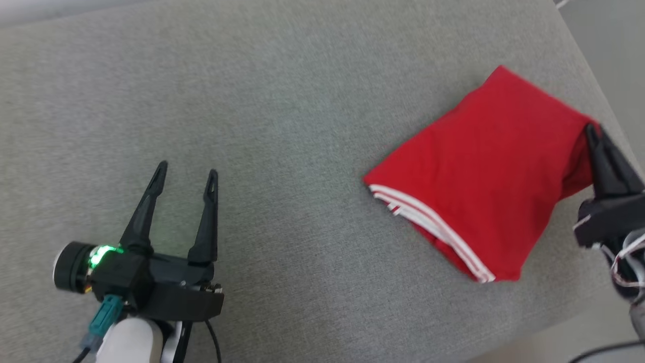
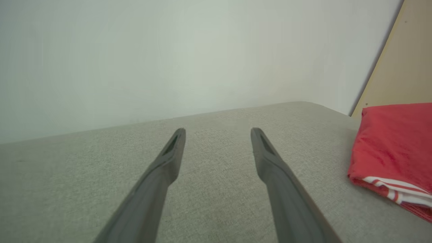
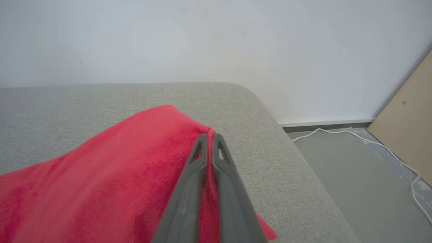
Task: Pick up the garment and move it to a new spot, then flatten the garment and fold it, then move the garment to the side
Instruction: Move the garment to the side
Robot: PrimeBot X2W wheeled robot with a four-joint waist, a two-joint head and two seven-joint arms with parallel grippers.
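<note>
A folded red garment (image 1: 484, 171) with white stripes along one hem lies on the right part of the grey cushion (image 1: 282, 111). My right gripper (image 1: 590, 132) is shut on the garment's right edge, which is lifted a little off the cushion; in the right wrist view the red cloth (image 3: 111, 179) is pinched between the closed fingers of that gripper (image 3: 210, 136). My left gripper (image 1: 186, 174) stands open at the lower left, well away from the garment, with nothing between its fingers. In the left wrist view the left gripper (image 2: 217, 132) is spread over bare cushion, and the garment (image 2: 395, 148) shows at the right edge.
The cushion's right edge (image 3: 303, 162) drops to a grey floor (image 3: 354, 179) where a white cable (image 3: 381, 145) runs. A tan board (image 3: 408, 118) leans against the white wall (image 3: 202, 40) behind the cushion.
</note>
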